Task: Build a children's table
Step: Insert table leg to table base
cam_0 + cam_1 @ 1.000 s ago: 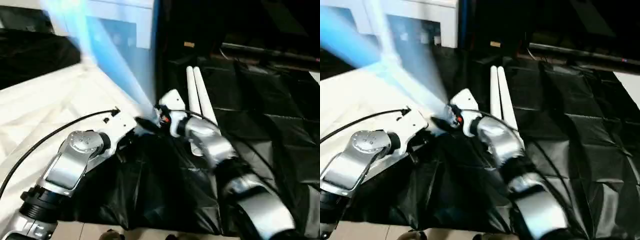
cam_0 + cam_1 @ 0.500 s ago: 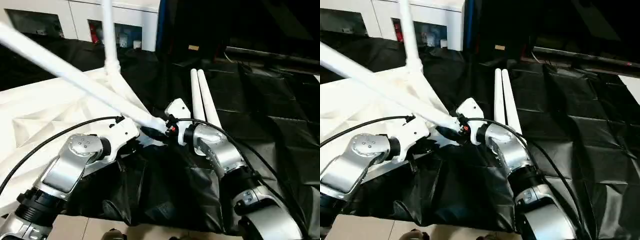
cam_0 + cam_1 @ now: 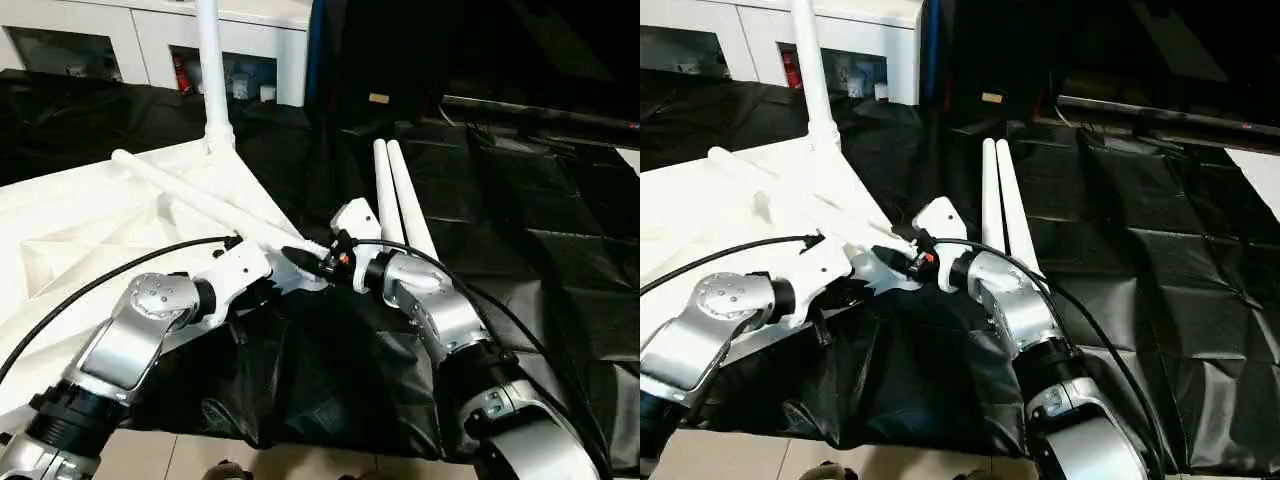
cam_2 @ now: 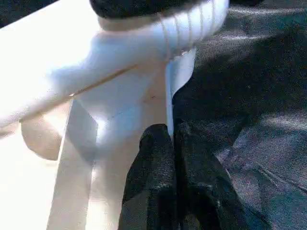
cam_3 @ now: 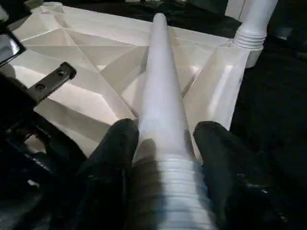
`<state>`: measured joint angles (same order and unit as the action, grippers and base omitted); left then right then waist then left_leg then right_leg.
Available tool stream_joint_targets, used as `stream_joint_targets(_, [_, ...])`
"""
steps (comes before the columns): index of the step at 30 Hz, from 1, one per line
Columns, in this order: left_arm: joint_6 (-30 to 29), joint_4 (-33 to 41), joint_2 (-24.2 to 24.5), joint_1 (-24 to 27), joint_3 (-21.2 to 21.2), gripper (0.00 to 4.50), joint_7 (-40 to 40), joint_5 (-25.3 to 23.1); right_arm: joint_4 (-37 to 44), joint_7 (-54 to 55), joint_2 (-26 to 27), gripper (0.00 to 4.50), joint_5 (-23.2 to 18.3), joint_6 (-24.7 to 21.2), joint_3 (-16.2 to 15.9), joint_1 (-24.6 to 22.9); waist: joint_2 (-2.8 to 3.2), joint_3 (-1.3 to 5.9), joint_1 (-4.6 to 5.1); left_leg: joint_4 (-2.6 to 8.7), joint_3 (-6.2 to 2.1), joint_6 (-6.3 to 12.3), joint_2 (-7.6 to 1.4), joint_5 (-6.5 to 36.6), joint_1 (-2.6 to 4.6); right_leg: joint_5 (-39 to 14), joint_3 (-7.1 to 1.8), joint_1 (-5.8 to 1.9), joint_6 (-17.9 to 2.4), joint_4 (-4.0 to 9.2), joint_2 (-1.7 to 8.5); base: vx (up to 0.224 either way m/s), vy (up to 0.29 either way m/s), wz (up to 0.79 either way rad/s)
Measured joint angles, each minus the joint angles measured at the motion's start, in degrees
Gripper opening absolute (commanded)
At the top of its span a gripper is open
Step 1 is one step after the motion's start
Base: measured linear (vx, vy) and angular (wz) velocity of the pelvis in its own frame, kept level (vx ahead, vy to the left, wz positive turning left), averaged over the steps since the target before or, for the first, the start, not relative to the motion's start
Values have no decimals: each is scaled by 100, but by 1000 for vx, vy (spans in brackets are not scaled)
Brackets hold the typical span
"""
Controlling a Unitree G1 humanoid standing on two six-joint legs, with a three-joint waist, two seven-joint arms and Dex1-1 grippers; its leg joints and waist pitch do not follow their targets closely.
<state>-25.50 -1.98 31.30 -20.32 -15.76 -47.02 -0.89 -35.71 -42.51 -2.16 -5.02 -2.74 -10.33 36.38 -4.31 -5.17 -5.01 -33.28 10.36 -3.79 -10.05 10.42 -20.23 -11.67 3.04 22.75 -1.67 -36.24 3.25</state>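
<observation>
1. The white table top (image 3: 90,235) lies upside down on a black sheet (image 3: 520,250), its ribbed underside facing up; it serves as the landmark here.
2. One white leg (image 3: 211,70) stands upright in the table top's far corner socket (image 3: 219,137), its ribbed foot seated in the socket's round collar.
3. A second leg (image 3: 215,207) lies slanted low across the ribbed underside, running from the middle of the table top toward its near corner on the robot's right.
4. The right gripper (image 5: 165,139) meets that leg at its ribbed end, just off the table top's near corner. Its two black fingers (image 5: 112,143) sit on either side of the tube; whether they press on it cannot be told.
5. The left gripper (image 4: 173,139) has its fingers closed on the thin rim of the table top, the tips next to the table top's near corner socket (image 4: 139,96), below the slanted leg's ribbed end.
6. Two more legs (image 3: 400,200) lie side by side on the black sheet, just beyond the table top's right edge, touching each other along their length.
7. Beyond the table top's far edge stands a white cabinet (image 3: 150,40) with glass doors; small items sit on its shelves, too small to identify, one of them red.
8. A black cable (image 3: 90,290) arcs over the table top's near side toward the left wrist.
</observation>
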Motion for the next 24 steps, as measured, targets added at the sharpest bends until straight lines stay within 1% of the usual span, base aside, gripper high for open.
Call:
stream_joint_targets(1, [-12,4,-1,12,19,28,-9,22,-49,8,6,184,1,28,2,31,2,1,2,0,0,0,0,0,0,0,0,1,0,0,0,0,0,0])
stream_joint_targets(2, [-43,14,4,23,46,45,-15,72,-101,11,7,179,7,44,1,63,5,3,5,0,0,0,0,0,-1,0,0,1,0,0,0,0,0,0])
stream_joint_targets(4, [-59,29,2,73,164,63,-10,186,-169,9,-1,176,27,56,-3,119,4,3,4,-1,-2,0,-3,0,-6,-1,0,5,0,1,-4,0,0,0])
stream_joint_targets(5, [-60,41,6,103,210,63,-10,229,-218,9,-3,176,29,44,7,152,3,4,0,-1,-2,0,-3,-1,-8,-1,1,6,0,2,-4,0,0,0])
stream_joint_targets(6, [-55,53,18,122,237,82,-11,235,-261,-3,13,195,19,33,39,164,0,6,-3,-1,-2,1,-3,-1,-9,-1,1,6,-1,2,-4,0,0,0])
stream_joint_targets(7, [-48,60,29,133,250,90,-13,239,-295,-2,36,206,6,25,70,178,-2,7,-3,-2,-2,1,-3,-1,-9,-1,1,6,-1,2,-4,0,0,0])
stream_joint_targets(10, [-32,61,84,134,281,101,-10,232,-487,43,52,216,17,37,93,275,-5,10,-1,-9,-2,1,-3,-1,-7,0,1,5,-1,-1,-4,0,0,0])
stream_joint_targets(11, [-32,68,95,138,287,122,-11,232,-561,68,64,243,20,57,95,301,-5,10,-2,-12,-2,1,-4,-1,-7,0,1,4,-2,-3,-4,0,0,0])
stream_joint_targets(12, [-33,71,102,144,295,122,-10,232,-611,77,76,243,25,67,95,332,-6,10,1,-15,-2,0,-4,-1,-7,2,1,4,-4,-5,-4,0,0,0])
stream_joint_targets(14, [-42,98,117,150,314,141,-6,234,-795,101,95,264,59,73,93,447,-8,11,0,-22,-4,0,-6,-1,-7,4,2,4,-7,-11,-4,0,0,0])
stream_joint_targets(16, [-45,121,135,157,355,154,-9,242,-862,124,101,286,80,76,100,452,-13,14,-16,-24,-6,0,-6,-1,-8,4,3,4,-7,-11,-4,0,0,0])
stream_joint_targets(17, [-48,123,137,160,356,154,-9,247,-909,121,102,286,96,71,96,489,-13,15,-14,-26,-6,0,-6,-1,-9,4,4,3,-7,-12,-4,0,0,0])
stream_joint_targets(19, [-51,123,137,160,361,182,-7,246,-992,107,108,309,121,39,85,539,-18,18,-12,-29,-6,0,-6,-1,-10,4,4,4,-7,-14,-4,0,0,0])
stream_joint_targets(20, [-53,123,141,160,371,188,-7,246,-1022,107,107,321,136,10,71,557,-19,18,-14,-29,-7,0,-6,-1,-13,4,4,5,-7,-14,-4,0,0,0])
stream_joint_targets(21, [-54,124,147,160,372,188,-7,246,-1054,111,108,321,153,-24,53,580,-19,18,-14,-30,-7,0,-6,-1,-14,4,4,6,-7,-14,-4,0,0,0])
stream_joint_targets(23, [-54,125,159,160,373,207,-4,246,-1157,223,106,340,307,-69,-41,647,-21,19,-14,-31,-7,0,-6,-1,-18,4,5,8,-7,-13,-4,0,0,0])
stream_joint_targets(24, [-53,126,159,160,373,207,-1,246,-1190,245,107,340,342,-90,-62,647,-21,20,-16,-31,-8,0,-6,-1,-20,3,6,8,-7,-12,-4,0,0,0])
